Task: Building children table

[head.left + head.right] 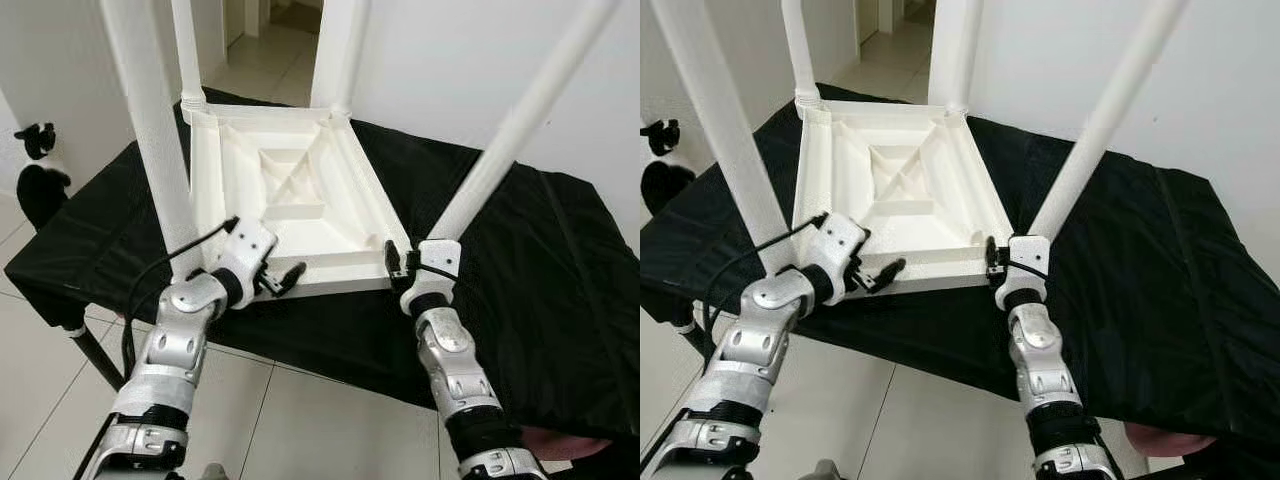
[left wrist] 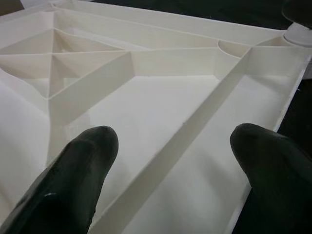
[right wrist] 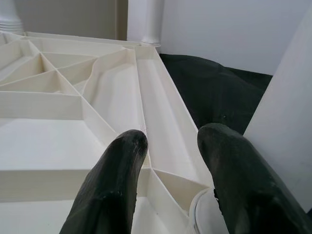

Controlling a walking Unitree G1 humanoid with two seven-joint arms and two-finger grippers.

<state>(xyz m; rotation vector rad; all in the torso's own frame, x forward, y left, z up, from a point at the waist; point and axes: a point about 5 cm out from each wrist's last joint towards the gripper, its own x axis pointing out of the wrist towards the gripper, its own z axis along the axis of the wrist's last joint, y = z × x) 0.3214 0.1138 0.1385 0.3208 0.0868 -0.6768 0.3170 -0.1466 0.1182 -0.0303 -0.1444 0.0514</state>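
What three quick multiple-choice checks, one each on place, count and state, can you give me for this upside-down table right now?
1. Where does the white plastic tabletop lie?
A. On the tiled floor
B. Upside down on the black cloth-covered surface
C. Leaning against the wall

2. How many white tubular legs stand up from it?
A. Two
B. Three
C. Four

3. How are the left gripper's black fingers?
A. Open, over the ribbed underside
C. Shut on a leg
B. Holding a screw

Answers:
1 B: its ribbed underside faces up, and black cloth shows all round it.
2 C: one leg rises at each corner.
3 A: the left wrist view shows both fingers apart, with nothing between them.
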